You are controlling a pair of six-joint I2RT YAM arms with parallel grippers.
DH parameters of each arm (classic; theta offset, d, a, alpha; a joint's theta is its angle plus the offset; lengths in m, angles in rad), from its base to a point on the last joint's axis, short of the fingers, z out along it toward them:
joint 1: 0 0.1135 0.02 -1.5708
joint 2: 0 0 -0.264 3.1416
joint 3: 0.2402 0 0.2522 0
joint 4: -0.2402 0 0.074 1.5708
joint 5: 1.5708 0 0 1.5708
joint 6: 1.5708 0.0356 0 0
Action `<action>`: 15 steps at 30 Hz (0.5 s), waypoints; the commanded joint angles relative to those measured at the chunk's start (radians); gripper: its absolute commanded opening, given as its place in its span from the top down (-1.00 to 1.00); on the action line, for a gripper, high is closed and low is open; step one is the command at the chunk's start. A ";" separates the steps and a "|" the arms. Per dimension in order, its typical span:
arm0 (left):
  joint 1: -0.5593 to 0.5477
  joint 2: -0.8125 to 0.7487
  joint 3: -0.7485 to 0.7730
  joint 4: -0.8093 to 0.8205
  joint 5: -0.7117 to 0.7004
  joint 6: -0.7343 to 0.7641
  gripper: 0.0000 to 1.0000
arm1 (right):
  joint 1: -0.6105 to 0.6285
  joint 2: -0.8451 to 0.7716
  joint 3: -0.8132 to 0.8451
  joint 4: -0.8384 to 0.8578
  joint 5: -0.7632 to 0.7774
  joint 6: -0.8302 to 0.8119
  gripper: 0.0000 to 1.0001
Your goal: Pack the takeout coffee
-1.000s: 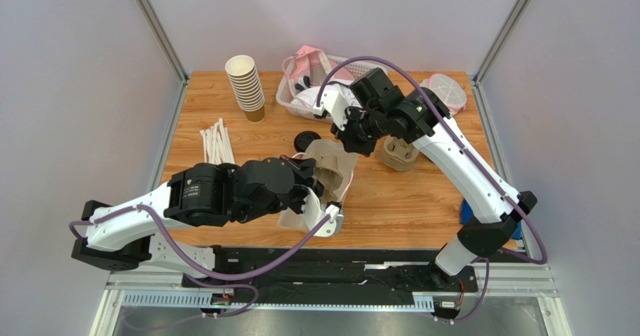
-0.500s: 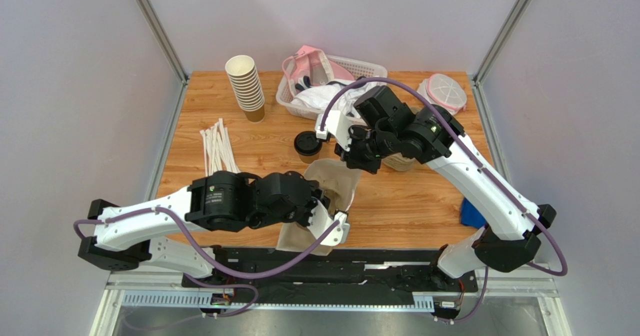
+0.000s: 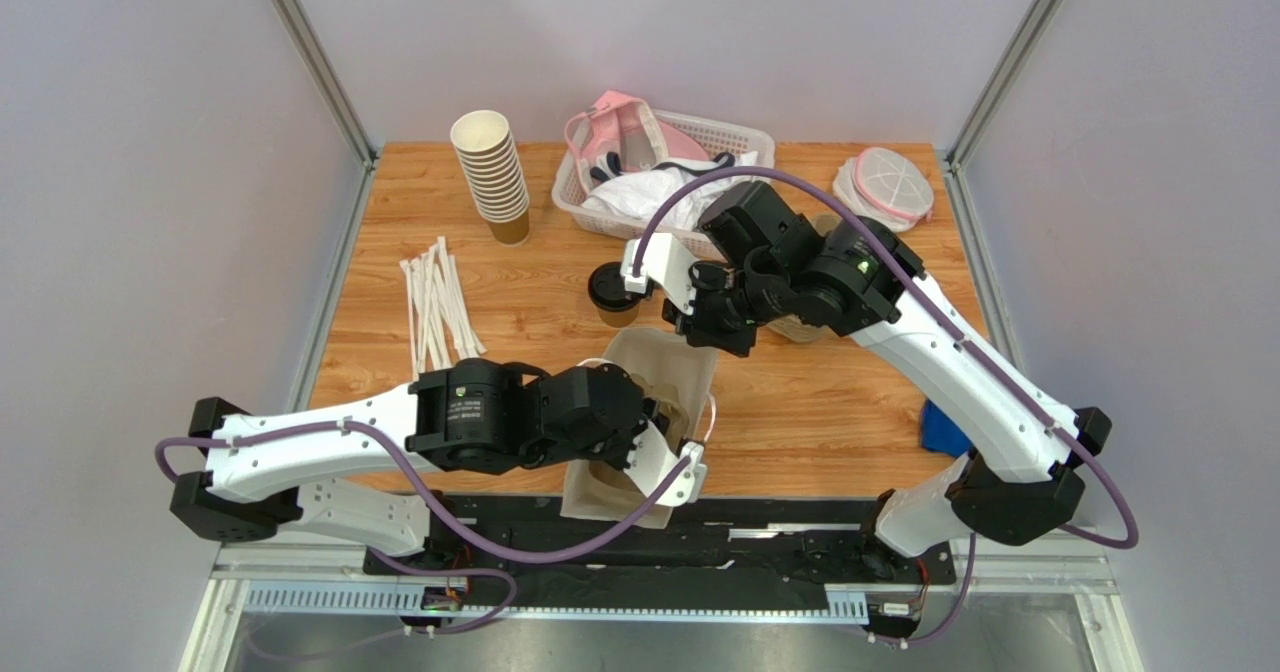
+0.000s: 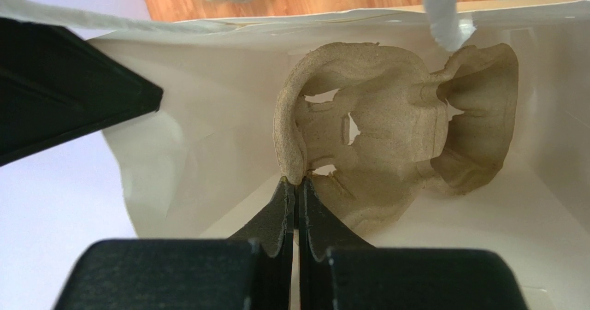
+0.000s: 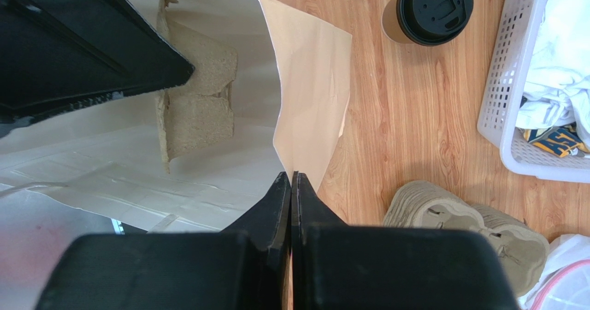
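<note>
1 lidded cup [image 3: 612, 290], 1 paper bag [image 3: 676, 372], 1 basket [image 3: 724, 135], 1 cup stack [image 3: 493, 174].

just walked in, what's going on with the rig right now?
The left gripper is shut on the edge of a pulp cup carrier, which sits inside the open paper bag. The right gripper pinches the bag's rim and holds the mouth open. The takeout coffee stands upright on the table just beyond the bag, with its lid on. Neither arm touches it, so it is not yet packed.
</note>
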 commanded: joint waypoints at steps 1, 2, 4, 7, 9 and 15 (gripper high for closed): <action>0.006 -0.017 -0.018 0.055 0.046 -0.030 1.00 | 0.022 -0.042 0.014 0.026 -0.012 -0.013 1.00; 0.021 -0.011 -0.020 0.056 0.052 -0.033 1.00 | 0.027 -0.044 0.014 0.026 -0.014 -0.013 1.00; 0.040 -0.006 -0.026 0.058 0.076 -0.042 1.00 | 0.030 -0.044 0.012 0.024 -0.012 -0.017 1.00; 0.072 0.000 -0.049 0.077 0.089 -0.038 1.00 | 0.042 -0.051 0.003 0.024 -0.014 -0.022 1.00; 0.080 -0.005 -0.063 0.106 0.083 -0.031 1.00 | 0.047 -0.053 -0.002 0.024 -0.014 -0.023 1.00; 0.081 -0.032 -0.141 0.206 0.029 0.005 1.00 | 0.055 -0.058 -0.014 0.024 -0.024 -0.027 1.00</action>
